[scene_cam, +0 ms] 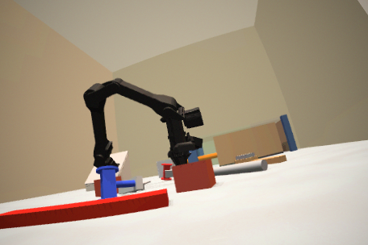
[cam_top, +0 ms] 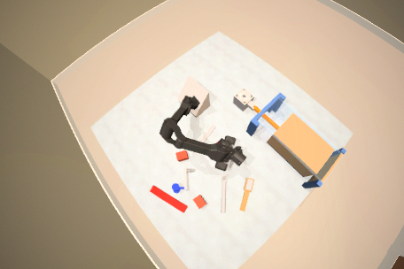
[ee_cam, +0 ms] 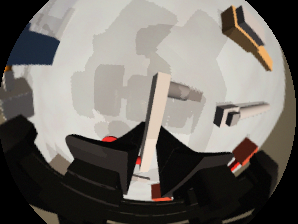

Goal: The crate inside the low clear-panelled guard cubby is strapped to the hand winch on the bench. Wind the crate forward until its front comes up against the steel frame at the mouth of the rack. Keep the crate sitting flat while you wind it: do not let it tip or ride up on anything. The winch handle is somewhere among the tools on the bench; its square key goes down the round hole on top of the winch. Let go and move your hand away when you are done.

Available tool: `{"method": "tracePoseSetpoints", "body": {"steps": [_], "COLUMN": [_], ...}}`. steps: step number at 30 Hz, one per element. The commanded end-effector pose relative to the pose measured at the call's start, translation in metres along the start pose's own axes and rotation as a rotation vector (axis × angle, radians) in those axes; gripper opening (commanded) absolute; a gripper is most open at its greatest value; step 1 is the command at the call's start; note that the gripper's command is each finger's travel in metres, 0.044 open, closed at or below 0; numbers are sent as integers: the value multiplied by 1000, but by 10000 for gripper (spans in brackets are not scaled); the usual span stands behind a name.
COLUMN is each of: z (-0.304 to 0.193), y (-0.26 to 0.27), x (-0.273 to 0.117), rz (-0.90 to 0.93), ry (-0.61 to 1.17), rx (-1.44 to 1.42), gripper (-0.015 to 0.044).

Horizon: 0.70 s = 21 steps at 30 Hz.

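Observation:
A crank handle with a pale arm (ee_cam: 159,92), a grey stub (ee_cam: 181,92) at its far end and a red knob (ee_cam: 110,139) (scene_cam: 165,168) lies under my hand. My gripper (ee_cam: 149,125) is closed around the pale arm near its knob end, with a finger against each side. The fingers are hidden in the top and exterior views. The crate (cam_top: 306,142) (scene_cam: 250,141) sits flat inside the clear-panelled cubby, set back from the blue frame (cam_top: 250,126) at its mouth. An orange strap (cam_top: 270,120) runs from it to the winch (cam_top: 244,99), which has a round hole on top.
A blue-knobbed crank (cam_top: 176,188) (scene_cam: 108,183), red blocks (cam_top: 182,156) (cam_top: 199,202) and a red bar (cam_top: 168,199) (scene_cam: 89,205) lie toward the lower left. A long grey tool (cam_top: 223,195) and an orange-handled tool (cam_top: 244,200) lie below my hand. A pale wedge (cam_top: 197,90) stands beside the arm's base.

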State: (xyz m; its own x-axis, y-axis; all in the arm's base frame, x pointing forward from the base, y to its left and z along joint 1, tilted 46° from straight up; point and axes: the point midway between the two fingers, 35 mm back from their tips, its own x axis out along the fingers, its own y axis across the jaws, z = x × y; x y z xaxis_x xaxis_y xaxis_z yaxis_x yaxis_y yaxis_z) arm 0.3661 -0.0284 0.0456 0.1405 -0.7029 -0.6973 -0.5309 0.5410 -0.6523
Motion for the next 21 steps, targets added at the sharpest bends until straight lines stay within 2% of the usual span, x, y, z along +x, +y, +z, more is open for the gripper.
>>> {"method": "tracePoseSetpoints", "body": {"steps": [1,4,7,16,21], "z": [0,1,5,3,1], "y": [0,0,-1,2,2], "x": [0,-2,-22,-146,-154], "rz": [0,0,2,-10,-13], "ry": [0,0,-4,-7,-6], "rx": [2,0,-12,-83,-87], "gripper": [0,0,0,0,0]}}
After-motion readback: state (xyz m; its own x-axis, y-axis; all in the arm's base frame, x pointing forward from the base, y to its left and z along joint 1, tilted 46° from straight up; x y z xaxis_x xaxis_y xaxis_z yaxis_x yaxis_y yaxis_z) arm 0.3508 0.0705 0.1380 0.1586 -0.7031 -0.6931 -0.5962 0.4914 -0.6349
